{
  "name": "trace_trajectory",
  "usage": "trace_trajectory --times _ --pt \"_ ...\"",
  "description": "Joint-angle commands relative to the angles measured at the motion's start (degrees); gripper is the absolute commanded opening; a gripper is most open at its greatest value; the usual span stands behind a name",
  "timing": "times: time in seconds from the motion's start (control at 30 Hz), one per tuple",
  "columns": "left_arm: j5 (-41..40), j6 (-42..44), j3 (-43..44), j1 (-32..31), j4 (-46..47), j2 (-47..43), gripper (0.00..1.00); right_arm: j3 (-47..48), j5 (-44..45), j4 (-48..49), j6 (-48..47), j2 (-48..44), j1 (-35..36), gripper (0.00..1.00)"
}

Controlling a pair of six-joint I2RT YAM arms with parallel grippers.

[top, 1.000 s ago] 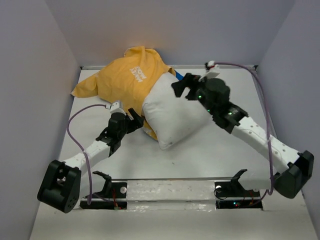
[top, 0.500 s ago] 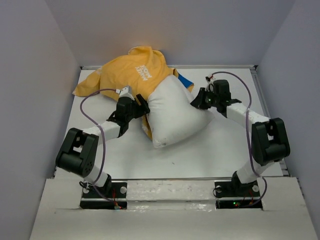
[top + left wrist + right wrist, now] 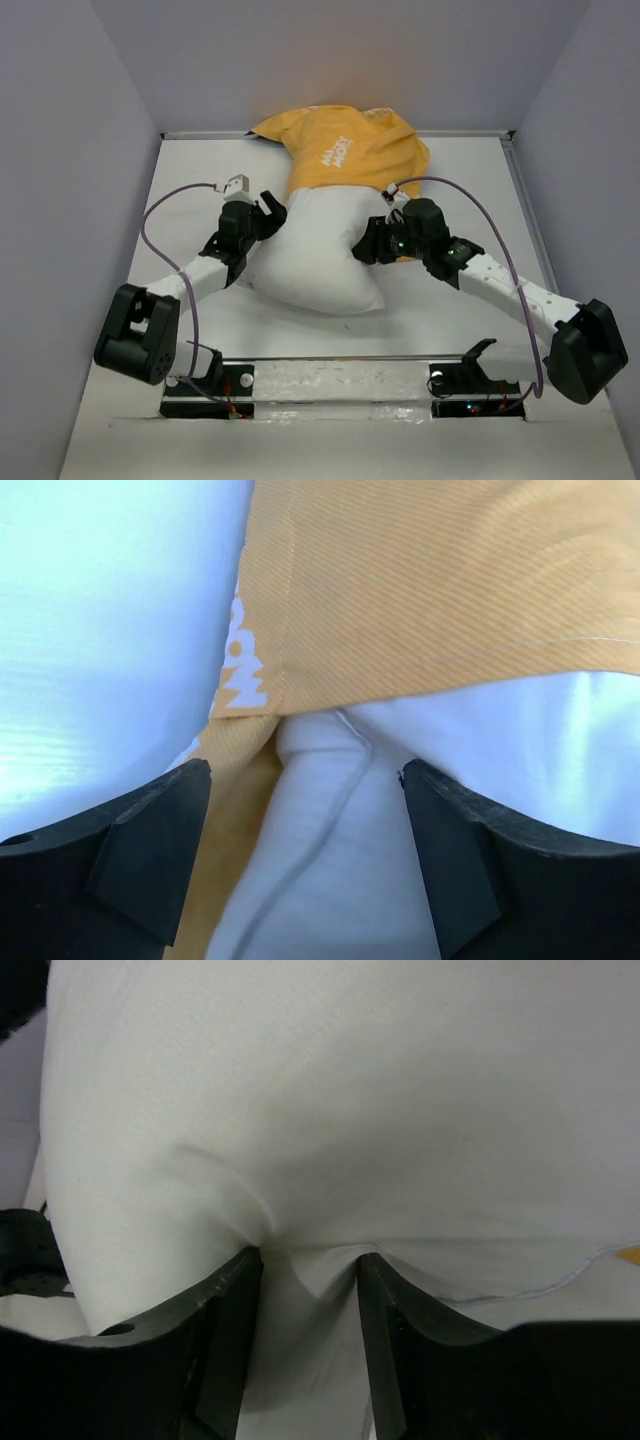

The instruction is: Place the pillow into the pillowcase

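- Pinching a fold of the pillow [image 3: 315, 255], the right pincer [image 3: 308, 1260] is gripping on the pillow's right side. In its wrist view, white cloth is puckering between the two fingers.
- At the pillow's left side, the left pincer [image 3: 303, 780] is standing spread wide near the mouth of the pillowcase [image 3: 345, 150]. A white seam and the yellow hem are lying between its fingers, but nothing is being squeezed.
- Lying in the middle of the table [image 3: 470, 170], the pillow is sitting with its far end inside the yellow pillowcase. Its larger near part is showing bare and bulging toward the arm bases.
- Bunching at the far edge of the table, the pillowcase is lying lettering side up.
- Judging by the creases, the pillow is behaving as light, soft and springy. It is likely denting under a pinch and puffing back, so a deep bite of fabric near a corner or seam is probably holding better than a grip on the plump middle.
- Thin and limp is how the pillowcase is looking. Taking it by the hem at the opening seems the sensible hold, since a grip elsewhere is only going to drag the cloth along with the pillow.
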Motion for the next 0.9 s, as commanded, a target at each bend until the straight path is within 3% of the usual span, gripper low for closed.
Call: trace_trajectory --times 0.0,0.13,0.3,0.33,0.5,0.57,0.73,0.87 --pt "-1.58 -0.14 -3.44 -1.76 -1.56 -12.43 0.9 8.07 4.33 -3.69 -4.78 -1.0 0.84 0.53" --pt "-11.58 4.05 0.85 -4.65 -11.06 -24.38 0.9 11.05 2.77 -7.4 -8.39 -4.6 -4.61 0.64" --pt "-23.44 8.64 10.69 -14.57 -22.31 -26.26 0.89 11.24 5.83 -9.35 -10.16 -6.8 -9.18 0.68" --pt "-24.6 9.17 11.92 -19.21 -23.55 -23.82 0.89 10.98 6.8 -9.43 -10.33 -6.54 -10.15 0.67" --pt "-28.9 13.64 22.89 -30.75 -33.37 -10.72 0.9 11.85 17.43 -9.17 -12.69 1.87 -14.28 0.66" --pt "-32.86 15.4 28.25 -34.79 -36.72 -3.98 0.94 13.16 25.33 -9.08 -14.11 5.13 -14.9 0.67" --pt "-36.29 20.59 38.12 -36.66 -43.06 7.57 0.98 15.54 24.74 -6.37 -18.68 15.84 -16.91 0.84" --pt "-36.65 21.74 39.8 -36.92 -43.77 13.11 0.98 17.82 26.23 -2.42 -19.65 22.27 -19.55 0.87"
